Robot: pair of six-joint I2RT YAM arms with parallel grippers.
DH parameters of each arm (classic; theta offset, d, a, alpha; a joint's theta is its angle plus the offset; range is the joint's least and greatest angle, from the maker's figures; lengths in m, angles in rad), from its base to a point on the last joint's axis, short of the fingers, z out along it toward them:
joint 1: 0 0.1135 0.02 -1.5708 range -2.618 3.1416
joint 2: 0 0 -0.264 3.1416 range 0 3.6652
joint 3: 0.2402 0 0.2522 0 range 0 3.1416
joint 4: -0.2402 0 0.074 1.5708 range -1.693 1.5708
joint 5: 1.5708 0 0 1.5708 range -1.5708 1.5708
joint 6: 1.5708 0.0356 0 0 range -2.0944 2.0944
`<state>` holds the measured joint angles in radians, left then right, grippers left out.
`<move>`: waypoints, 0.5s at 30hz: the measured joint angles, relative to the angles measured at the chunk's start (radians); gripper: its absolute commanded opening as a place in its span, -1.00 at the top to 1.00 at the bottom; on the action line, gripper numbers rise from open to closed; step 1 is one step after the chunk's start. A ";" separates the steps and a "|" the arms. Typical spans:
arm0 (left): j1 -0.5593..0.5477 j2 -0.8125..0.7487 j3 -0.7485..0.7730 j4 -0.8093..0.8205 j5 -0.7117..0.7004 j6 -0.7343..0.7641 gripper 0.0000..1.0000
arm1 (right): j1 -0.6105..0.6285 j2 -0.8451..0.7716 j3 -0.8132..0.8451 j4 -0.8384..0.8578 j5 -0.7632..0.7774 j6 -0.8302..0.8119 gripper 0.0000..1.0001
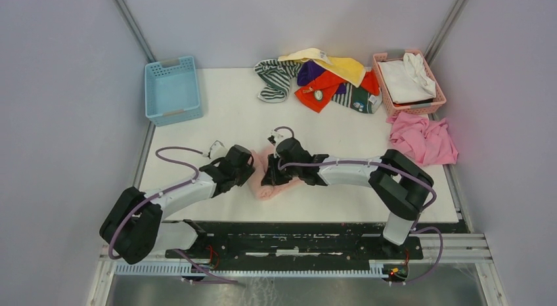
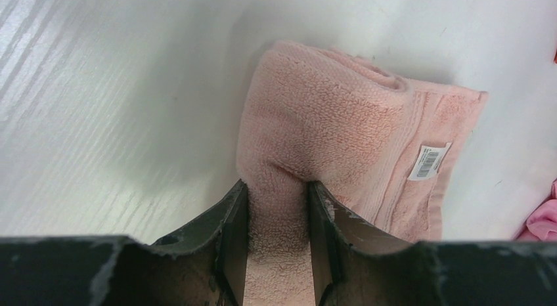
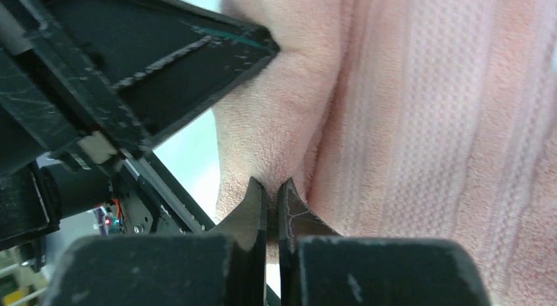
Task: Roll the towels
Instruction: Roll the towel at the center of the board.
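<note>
Both arms (image 1: 355,168) stretch low, meeting over the desk (image 1: 230,115). The left tool (image 2: 277,188) and right tool (image 3: 270,186) each pinch the pink towel (image 2: 328,115).

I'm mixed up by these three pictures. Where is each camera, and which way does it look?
Top: above and behind the arms, looking down on the table; the left arm and right arm show, with the towel pile beyond.
Left wrist: on the left arm, looking along the left gripper at the light pink towel it pinches.
Right wrist: on the right arm, close on the right gripper pinching the same towel; the left gripper shows too.
Shared: all three see the light pink towel.
</note>
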<state>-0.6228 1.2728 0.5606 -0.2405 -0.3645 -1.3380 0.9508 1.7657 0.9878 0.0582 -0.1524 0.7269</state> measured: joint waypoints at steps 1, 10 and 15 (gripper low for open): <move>0.000 -0.009 -0.003 -0.007 0.000 0.000 0.40 | -0.009 0.000 -0.011 0.012 -0.014 0.004 0.99; 0.004 -0.176 -0.060 -0.068 0.008 0.041 -0.50 | -0.167 0.008 -0.150 0.169 -0.275 0.065 0.99; 0.047 -0.297 -0.134 -0.054 0.056 0.108 -0.79 | -0.237 0.066 -0.161 0.223 -0.414 0.085 0.99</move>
<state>-0.5755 0.9760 0.4271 -0.2947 -0.3084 -1.2304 0.7136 1.8313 0.8272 0.2810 -0.5663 0.8124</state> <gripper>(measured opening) 0.833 0.027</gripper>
